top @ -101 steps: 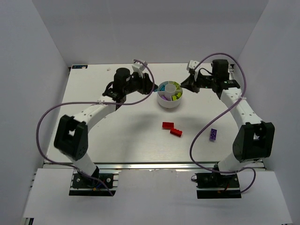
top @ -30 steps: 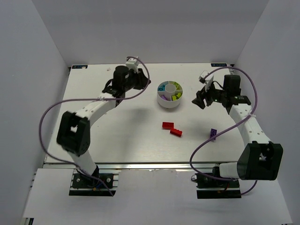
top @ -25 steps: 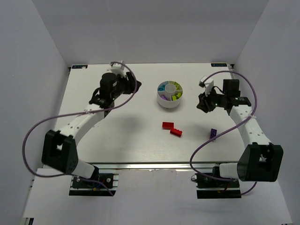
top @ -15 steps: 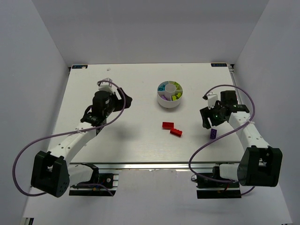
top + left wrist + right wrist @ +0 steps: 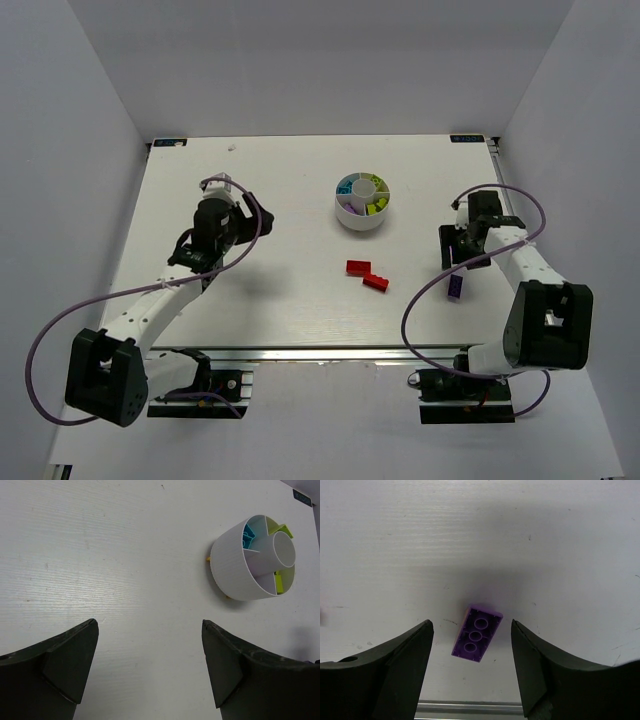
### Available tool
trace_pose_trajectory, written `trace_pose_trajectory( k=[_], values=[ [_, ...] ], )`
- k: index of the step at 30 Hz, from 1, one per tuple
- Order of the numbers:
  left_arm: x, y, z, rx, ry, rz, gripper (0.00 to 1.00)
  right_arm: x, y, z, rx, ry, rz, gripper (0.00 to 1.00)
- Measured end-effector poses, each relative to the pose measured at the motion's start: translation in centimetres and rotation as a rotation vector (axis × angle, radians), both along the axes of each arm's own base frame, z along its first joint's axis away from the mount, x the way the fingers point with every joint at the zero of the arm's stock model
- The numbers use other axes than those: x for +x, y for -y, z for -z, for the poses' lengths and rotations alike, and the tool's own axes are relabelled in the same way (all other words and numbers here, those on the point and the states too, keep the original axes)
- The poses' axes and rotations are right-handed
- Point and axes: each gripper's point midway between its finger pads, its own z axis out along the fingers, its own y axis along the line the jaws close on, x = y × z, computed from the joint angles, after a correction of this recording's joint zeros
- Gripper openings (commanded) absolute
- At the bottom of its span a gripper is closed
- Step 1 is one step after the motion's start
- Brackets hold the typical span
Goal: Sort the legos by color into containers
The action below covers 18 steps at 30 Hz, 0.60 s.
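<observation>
The round white dish [image 5: 364, 203] stands at the back middle of the table, its containers holding cyan [image 5: 248, 534], lime [image 5: 278, 582] and purple legos. Two red legos [image 5: 358, 267] [image 5: 376, 282] lie touching in front of it. A purple lego [image 5: 456, 286] lies underside up near the right front. My right gripper [image 5: 452, 262] hangs over it, open; the right wrist view shows the purple lego [image 5: 477, 633] between the spread fingers, untouched. My left gripper [image 5: 262, 222] is open and empty, left of the dish [image 5: 235, 575], which shows up and to the right of the left gripper [image 5: 149, 625].
The table's front aluminium rail [image 5: 470, 709] runs just beyond the purple lego. Grey walls close in the table on the left, back and right. Purple cables loop from both arms over the table.
The left arm pulled back from the dish toward the near left and its gripper opened. The right arm swung from beside the dish down over the purple lego.
</observation>
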Motion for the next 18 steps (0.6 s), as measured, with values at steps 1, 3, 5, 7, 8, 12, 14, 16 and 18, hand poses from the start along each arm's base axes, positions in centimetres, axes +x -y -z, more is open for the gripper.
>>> trace_pose_trajectory(
  k=[1,3,5,7,8,12,14,16,18],
  values=[
    [-0.1,-0.1,0.0,0.000,0.000,-0.002,0.93,0.0,0.0,0.2,0.005,-0.005,0.016,0.67],
    [-0.3,-0.3,0.0,-0.001,0.001,-0.004,0.93,0.2,0.1,0.4,0.012,-0.007,0.039,0.67],
    [-0.6,-0.5,0.1,-0.001,-0.002,-0.007,0.93,0.3,0.2,0.5,0.020,-0.009,0.059,0.66],
    [-0.7,-0.5,0.0,-0.002,0.000,-0.009,0.93,0.3,0.4,0.8,0.026,-0.017,0.077,0.64],
    [-0.8,-0.6,0.0,-0.005,0.001,-0.009,0.93,0.2,0.5,1.0,0.031,-0.023,0.086,0.64],
    [-1.0,-0.6,-0.1,-0.013,-0.002,-0.013,0.93,-0.5,0.5,1.8,0.053,-0.052,0.109,0.63],
    [-1.0,-0.5,-0.2,-0.021,-0.002,-0.016,0.93,-1.0,0.5,2.3,0.057,-0.072,0.116,0.63],
    [-1.1,-0.6,0.0,-0.026,-0.006,-0.019,0.93,-1.6,0.4,2.9,0.062,-0.094,0.117,0.62],
    [-1.3,-0.6,0.2,-0.035,-0.008,-0.023,0.93,-2.1,0.3,3.3,0.067,-0.112,0.117,0.62]
  ],
)
